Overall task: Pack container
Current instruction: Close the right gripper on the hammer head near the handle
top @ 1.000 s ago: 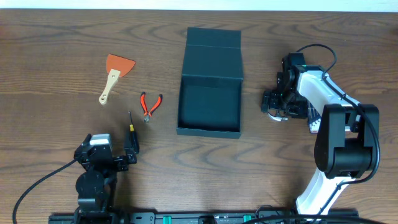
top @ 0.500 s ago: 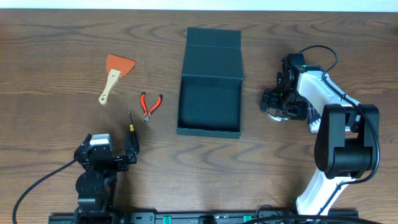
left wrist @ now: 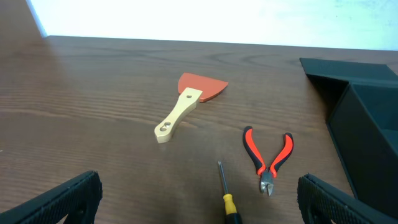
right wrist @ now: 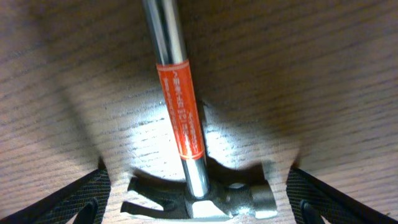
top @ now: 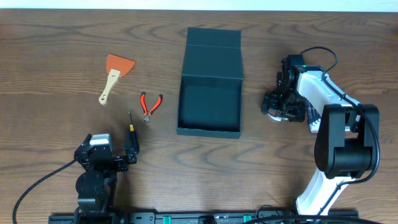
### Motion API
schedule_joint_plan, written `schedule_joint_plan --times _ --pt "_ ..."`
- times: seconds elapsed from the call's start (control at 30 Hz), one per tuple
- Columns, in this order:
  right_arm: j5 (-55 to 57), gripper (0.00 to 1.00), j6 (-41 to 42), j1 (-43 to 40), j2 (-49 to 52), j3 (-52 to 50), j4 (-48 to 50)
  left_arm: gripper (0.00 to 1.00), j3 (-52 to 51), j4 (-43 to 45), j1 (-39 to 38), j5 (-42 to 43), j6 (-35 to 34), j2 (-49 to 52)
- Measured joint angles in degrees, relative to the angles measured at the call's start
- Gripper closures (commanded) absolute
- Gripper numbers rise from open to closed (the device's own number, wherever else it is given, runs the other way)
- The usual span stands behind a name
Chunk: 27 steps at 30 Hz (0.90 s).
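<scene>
- Dark wood worktop, overhead: container [top: 209, 106] sits mid-worktop, lid flap laid back toward the far edge, with bare wood on every side. One scraper [top: 115, 74], one pair of pliers [top: 150, 104] and one screwdriver [top: 131, 124] lie to its left, each apart. Right claw [top: 275, 107] is low, right of the container.
- Left wrist: left claw [left wrist: 200, 196] spread wide, nothing between its fingers; container corner at the right edge.
- Right wrist: this view shows one hammer [right wrist: 186, 124], lying between the wide-spread fingers, untouched.
</scene>
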Motion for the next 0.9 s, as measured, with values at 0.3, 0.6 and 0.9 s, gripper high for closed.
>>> schedule_joint_plan --times 0.3,0.6,0.9 --pt "-0.3 0.23 0.2 0.0 0.0 0.0 -0.4 0.01 0.0 0.0 0.0 0.0 0.0 0.0" --pt "-0.3 0.20 0.2 0.0 0.0 0.0 -0.4 0.02 0.0 0.0 0.0 0.0 0.0 0.0" --pt "-0.2 0.20 0.2 0.0 0.0 -0.1 -0.4 0.02 0.0 0.0 0.0 0.0 0.0 0.0"
